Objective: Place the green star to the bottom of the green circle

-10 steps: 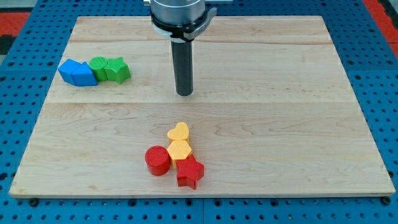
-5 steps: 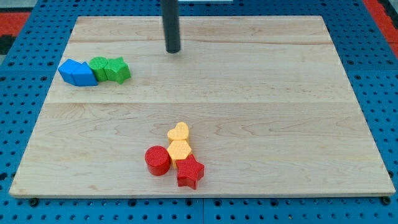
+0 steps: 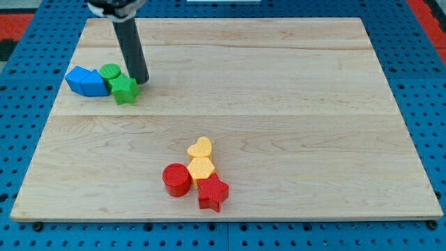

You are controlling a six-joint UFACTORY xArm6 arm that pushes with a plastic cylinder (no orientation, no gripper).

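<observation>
The green star (image 3: 125,90) lies at the view's left, touching the lower right of the green circle (image 3: 109,72). My tip (image 3: 140,79) is against the star's upper right edge, just right of the circle. A blue block (image 3: 86,81) touches the circle's left side.
A yellow heart (image 3: 201,148), a yellow hexagon-like block (image 3: 201,168), a red cylinder (image 3: 176,180) and a red star (image 3: 213,193) cluster at the lower middle of the wooden board (image 3: 313,125).
My tip moved from the board's upper middle down and left to the green star. The star shifted down and left, from right of the circle to its lower right.
</observation>
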